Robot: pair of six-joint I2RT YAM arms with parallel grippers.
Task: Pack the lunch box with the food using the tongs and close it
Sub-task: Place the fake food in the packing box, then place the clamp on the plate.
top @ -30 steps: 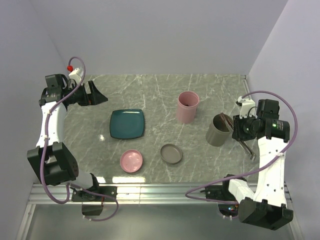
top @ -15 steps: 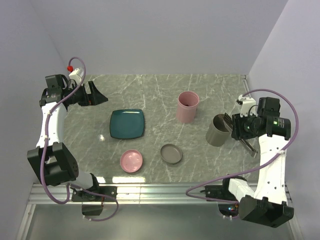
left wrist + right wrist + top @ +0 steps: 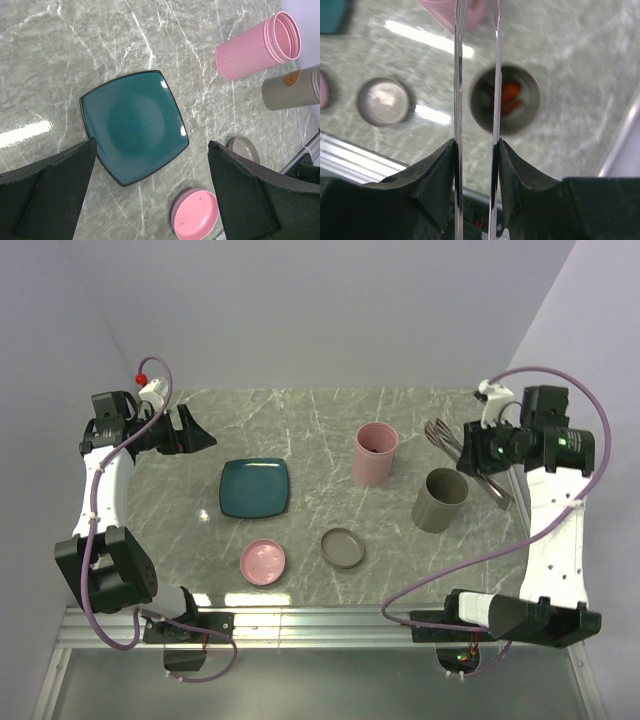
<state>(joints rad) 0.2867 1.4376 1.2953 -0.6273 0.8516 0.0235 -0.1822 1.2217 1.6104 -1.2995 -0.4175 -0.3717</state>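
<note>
The thin silver metal tongs point(image 3: 458, 75) are pinched in the right pincer point(image 3: 476, 150), held near the tall grey round cup point(image 3: 440, 502). Red-orange food bits point(image 3: 509, 96) lie inside that cup. Left of the cup are a tall pink cup point(image 3: 375, 453), a small grey round lid point(image 3: 343, 547), a pink round lid point(image 3: 263, 561) and a teal square plate point(image 3: 255, 488). The left pincer point(image 3: 194, 430) is spread wide, far left of the cup. The bench point(image 3: 300, 410) is grey-green marble with white lines. Pale purple walls point(image 3: 300, 310) stand around it.
</note>
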